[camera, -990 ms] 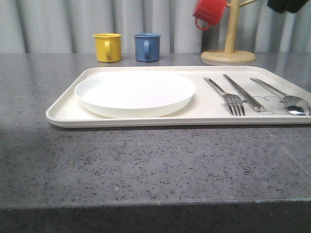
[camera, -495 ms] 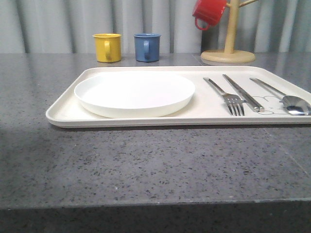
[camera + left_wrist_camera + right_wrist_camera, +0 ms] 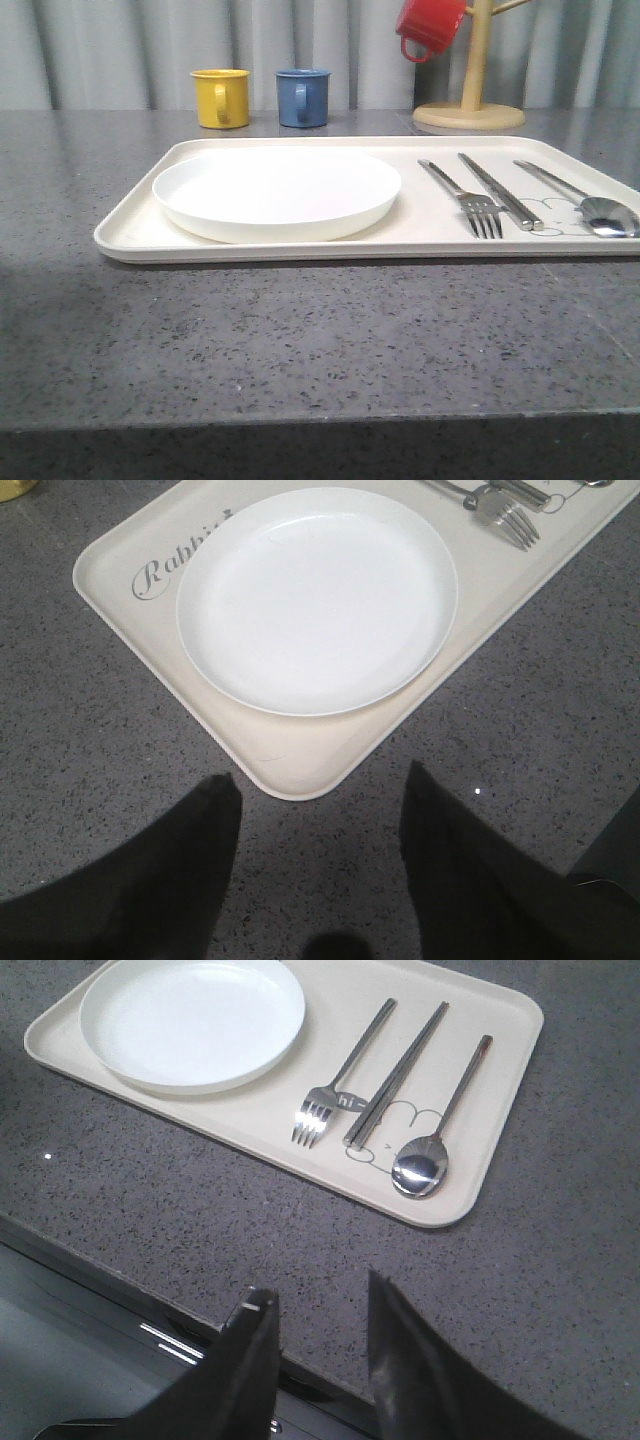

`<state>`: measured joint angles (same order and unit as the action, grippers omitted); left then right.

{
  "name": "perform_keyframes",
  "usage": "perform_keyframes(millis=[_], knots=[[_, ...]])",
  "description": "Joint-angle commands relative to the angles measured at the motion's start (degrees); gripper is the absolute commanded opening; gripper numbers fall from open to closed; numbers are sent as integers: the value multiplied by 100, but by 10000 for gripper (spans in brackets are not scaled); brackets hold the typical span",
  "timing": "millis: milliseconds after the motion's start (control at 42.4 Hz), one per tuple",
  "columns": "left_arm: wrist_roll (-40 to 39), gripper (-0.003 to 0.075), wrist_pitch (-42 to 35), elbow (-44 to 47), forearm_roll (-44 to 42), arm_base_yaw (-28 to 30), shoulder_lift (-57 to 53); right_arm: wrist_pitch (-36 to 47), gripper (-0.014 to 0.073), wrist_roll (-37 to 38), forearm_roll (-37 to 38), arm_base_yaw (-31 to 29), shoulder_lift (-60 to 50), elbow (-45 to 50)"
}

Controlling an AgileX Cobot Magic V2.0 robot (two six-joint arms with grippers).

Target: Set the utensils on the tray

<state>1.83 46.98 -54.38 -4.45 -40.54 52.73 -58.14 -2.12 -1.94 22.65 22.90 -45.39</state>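
Note:
The cream tray [image 3: 130,235] [image 3: 300,755] [image 3: 500,1020] lies on the grey table. On its left part rests a round white plate [image 3: 277,192] [image 3: 318,598] [image 3: 192,1020]. To the right lie, side by side, a fork [image 3: 468,198] [image 3: 340,1090] [image 3: 505,518], a pair of chopsticks [image 3: 498,190] [image 3: 398,1072] and a spoon [image 3: 585,200] [image 3: 440,1130]. My left gripper [image 3: 320,790] hangs open above bare table just off the tray's near corner. My right gripper [image 3: 318,1295] is open over the table's front edge, well short of the tray. Neither holds anything.
A yellow mug [image 3: 221,97] and a blue mug [image 3: 302,97] stand behind the tray. A red mug [image 3: 430,27] hangs on a wooden mug tree [image 3: 470,110] at the back right. A wide strip of bare table lies in front of the tray.
A dark arm part seen at the upper right of the front view earlier has left the picture. Tray, plate and cutlery have not moved.

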Motion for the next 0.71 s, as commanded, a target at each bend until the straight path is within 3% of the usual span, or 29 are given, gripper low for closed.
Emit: perform_keyframes(millis=[0, 94, 212, 377, 519, 684], knots=[[-73, 368, -393, -140, -6, -35, -70, 526, 258, -120, 45, 12, -54, -66], [-73, 368, -393, -140, 5, -35, -70, 533, 237, -120, 45, 12, -61, -61], [-73, 362, -382, -140, 5, -35, -70, 533, 119, -120, 45, 12, -61, -61], [4, 151, -369, -74, 5, -35, -70, 533, -74, -120, 45, 12, -61, -61], [369, -22, -369, -8, 5, -35, -70, 523, -66, -120, 45, 12, -61, -58], [381, -20, -423, -8, 5, -35, -70, 448, -66, -120, 57, 12, -61, -58]])
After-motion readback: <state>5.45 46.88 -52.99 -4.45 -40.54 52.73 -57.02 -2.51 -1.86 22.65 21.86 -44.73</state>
